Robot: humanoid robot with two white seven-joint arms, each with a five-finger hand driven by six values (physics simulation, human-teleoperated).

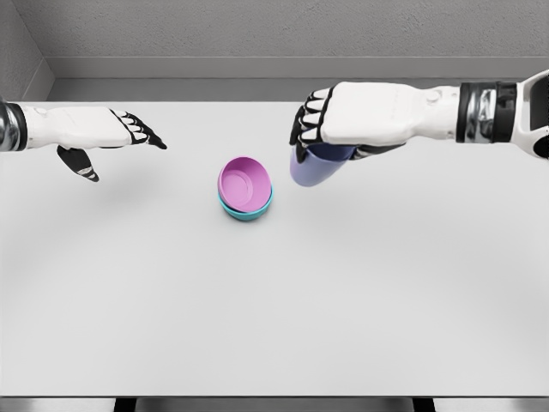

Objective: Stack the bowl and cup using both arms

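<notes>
The head view shows a white bench [274,326] that fills most of the frame, with a grey wall [283,34] behind its far edge. Near the middle of the bench, a pink bowl [244,183] sits nested inside a teal bowl [249,212]; only the teal bowl's lower rim shows beneath the pink one, along the near and right side. The pair is tilted, so that the pink bowl's opening faces toward the camera and slightly left. The right hand [330,116] enters from the right edge and is located just right of and beyond the bowls. Its fingers are curled down around a lavender cup [313,165], gripping it from above. The cup's upper part is hidden under the palm, and its lower body hangs below the hand, tilted toward the lower left. The cup is near the right rim of the stacked bowls, with a narrow gap visible between them. Whether the cup touches the bench cannot be told from this view. The left hand [116,137] enters from the left edge and sits well apart from the bowls. Its fingers are extended and relaxed, the thumb hangs down, and it holds nothing.
</notes>
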